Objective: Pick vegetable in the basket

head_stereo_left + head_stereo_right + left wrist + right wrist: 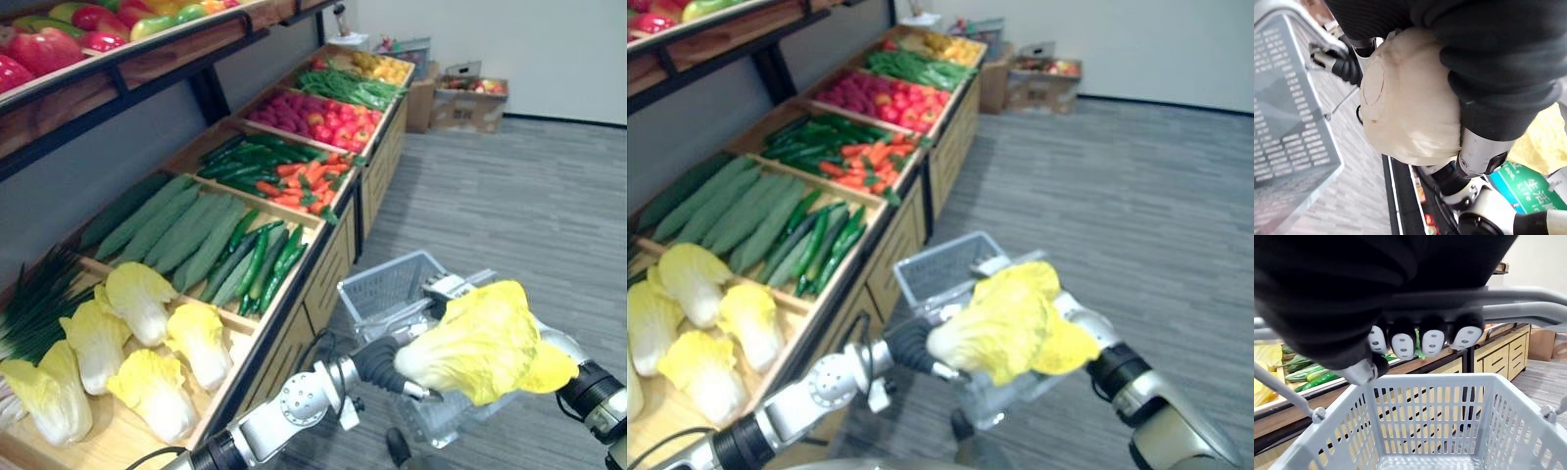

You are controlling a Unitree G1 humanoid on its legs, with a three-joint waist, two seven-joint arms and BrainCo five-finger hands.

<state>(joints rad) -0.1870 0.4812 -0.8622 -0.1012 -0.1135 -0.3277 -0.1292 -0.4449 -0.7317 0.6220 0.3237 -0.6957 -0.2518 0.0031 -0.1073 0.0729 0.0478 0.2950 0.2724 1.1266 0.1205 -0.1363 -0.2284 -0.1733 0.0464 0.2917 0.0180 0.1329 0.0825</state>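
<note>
as my left hand (1488,73) clamps the pale yellow leafy cabbage (480,343) beside the grey slatted plastic basket (387,286) that my right hand (1420,340) grips by its handle (1528,296), i fear it clips the rim (1425,378) and falls.

A shop's produce aisle: tiered wooden vegetable bins (294,211) and a shopping basket (1430,421).

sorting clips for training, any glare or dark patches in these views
Left eye view: even light, no glare on the napa cabbage held by the left hand. Right wrist view: the right hand, curled on the handle, is a dark mass above the well-lit grey basket.
</note>
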